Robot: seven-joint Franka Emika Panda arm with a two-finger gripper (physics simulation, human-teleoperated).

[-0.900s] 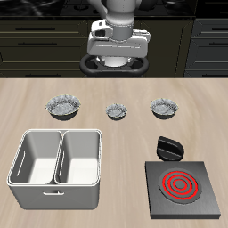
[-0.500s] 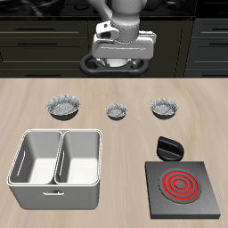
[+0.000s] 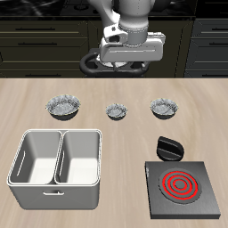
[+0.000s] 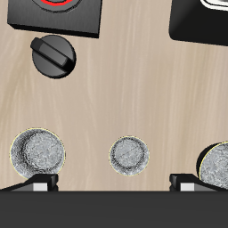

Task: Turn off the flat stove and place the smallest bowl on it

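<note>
The flat stove (image 3: 183, 187) lies near the table's front edge, its ring coils glowing red. Its black round knob (image 3: 167, 147) sits just behind the plate. Three crinkled grey bowls stand in a row farther back, and the smallest bowl (image 3: 118, 111) is the middle one. My gripper (image 3: 125, 55) hangs high above the table's back edge, open and empty, far from the bowls and the stove. The wrist view shows the smallest bowl (image 4: 130, 155) between the open fingertips (image 4: 40, 184), the knob (image 4: 52, 56) and the stove (image 4: 62, 13).
Two wider crinkled bowls (image 3: 64, 107) (image 3: 164, 108) flank the smallest one. A white double-basin tray (image 3: 53, 196) stands at the front, on the side opposite the stove. Dark cabinets run behind the table.
My gripper has shifted sideways toward the stove's side and turned a little, staying high at the back. Bowls, stove and knob have not moved.
</note>
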